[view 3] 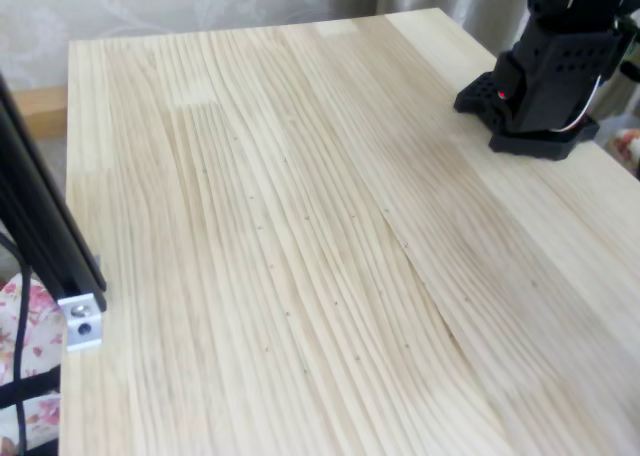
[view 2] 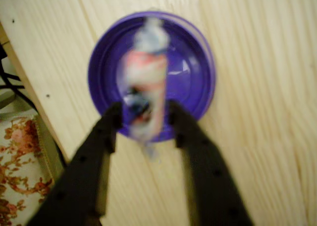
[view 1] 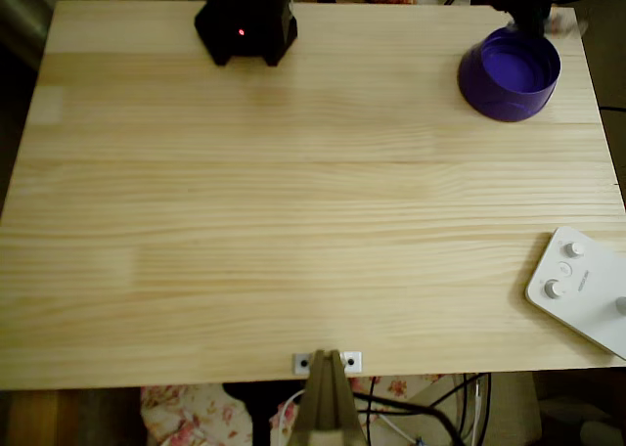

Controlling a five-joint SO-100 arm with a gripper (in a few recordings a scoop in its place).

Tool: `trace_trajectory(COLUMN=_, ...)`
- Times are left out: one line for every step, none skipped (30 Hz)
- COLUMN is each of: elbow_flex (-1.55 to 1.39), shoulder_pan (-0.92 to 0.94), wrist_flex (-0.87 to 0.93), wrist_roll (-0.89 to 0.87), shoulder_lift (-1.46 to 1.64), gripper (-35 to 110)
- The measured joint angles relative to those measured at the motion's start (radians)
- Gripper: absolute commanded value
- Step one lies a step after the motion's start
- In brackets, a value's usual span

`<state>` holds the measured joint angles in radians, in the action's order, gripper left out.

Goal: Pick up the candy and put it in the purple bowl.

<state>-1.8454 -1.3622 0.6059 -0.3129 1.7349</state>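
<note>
The pick-up looks done and the carry nearly so — what remains, judging by the wrist view, is the drop. There the pincer [view 2: 143,119] is at the rim of the purple bowl [view 2: 198,57], and the candy [view 2: 145,87] sits between its two dark fingers [view 2: 106,137], blurred, its pale pink-white body with dark marks standing upright and one twisted end pointing toward the bowl's far rim. The fingers are opening to let the candy go, though they stand only about a sweet's width apart.

In the overhead view the purple bowl [view 1: 509,74] stands near the far right corner of the wooden bench [view 1: 293,192], with the arm's dark end hanging over its rim. Its floor shows bare purple in both views — nothing lies in it. A white control box [view 1: 582,285] rests at the bench's right edge, well apart from the bowl.
</note>
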Motion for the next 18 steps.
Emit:
trace_trajectory(elbow_flex=0.002, shoulder_pan=-0.003, wrist_flex=0.0, wrist_roll=0.002, shoulder_lift=-0.002, gripper=18)
trace_trajectory(elbow_flex=0.002, shoulder_pan=-0.006, wrist_flex=0.0, wrist_roll=0.003, shoulder_lift=-0.002, gripper=22)
trace_trajectory(elbow_flex=0.002, shoulder_pan=-0.008, wrist_flex=0.0, wrist_roll=0.002, shoulder_lift=-0.002, gripper=23)
trace_trajectory(elbow_flex=0.002, shoulder_pan=-0.008, wrist_flex=0.0, wrist_roll=-0.002, shoulder_lift=-0.003, gripper=23)
trace_trajectory(elbow_flex=0.002, shoulder_pan=-0.008, wrist_flex=0.0, wrist_roll=-0.006, shoulder_lift=-0.009, gripper=23)
trace_trajectory(elbow_flex=0.002, shoulder_pan=-0.008, wrist_flex=0.0, wrist_roll=-0.012, shoulder_lift=-0.011, gripper=23)
trace_trajectory(elbow_flex=0.002, shoulder_pan=-0.006, wrist_flex=0.0, wrist_roll=-0.015, shoulder_lift=-0.012, gripper=23)
trace_trajectory(elbow_flex=0.002, shoulder_pan=-0.005, wrist_flex=0.0, wrist_roll=-0.015, shoulder_lift=-0.012, gripper=23)
trace_trajectory(elbow_flex=0.002, shoulder_pan=-0.003, wrist_flex=0.0, wrist_roll=-0.014, shoulder_lift=-0.012, gripper=23)
trace_trajectory(elbow_flex=0.002, shoulder_pan=-0.002, wrist_flex=0.0, wrist_roll=-0.014, shoulder_lift=-0.012, gripper=23)
trace_trajectory(elbow_flex=0.002, shoulder_pan=0.0, wrist_flex=0.0, wrist_roll=-0.014, shoulder_lift=-0.012, gripper=23)
trace_trajectory(elbow_flex=0.002, shoulder_pan=0.006, wrist_flex=0.0, wrist_roll=-0.011, shoulder_lift=-0.012, gripper=23)
trace_trajectory(elbow_flex=0.002, shoulder_pan=0.011, wrist_flex=0.002, wrist_roll=-0.005, shoulder_lift=-0.012, gripper=23)
trace_trajectory(elbow_flex=0.002, shoulder_pan=0.017, wrist_flex=0.005, wrist_roll=-0.006, shoulder_lift=-0.011, gripper=22)
trace_trajectory(elbow_flex=0.002, shoulder_pan=0.025, wrist_flex=0.014, wrist_roll=-0.005, shoulder_lift=-0.011, gripper=22)
trace_trajectory(elbow_flex=0.002, shoulder_pan=0.034, wrist_flex=0.026, wrist_roll=0.0, shoulder_lift=-0.011, gripper=21)
trace_trajectory(elbow_flex=0.002, shoulder_pan=0.043, wrist_flex=0.043, wrist_roll=-0.002, shoulder_lift=-0.008, gripper=20)
trace_trajectory(elbow_flex=0.002, shoulder_pan=0.055, wrist_flex=0.057, wrist_roll=0.006, shoulder_lift=0.002, gripper=20)
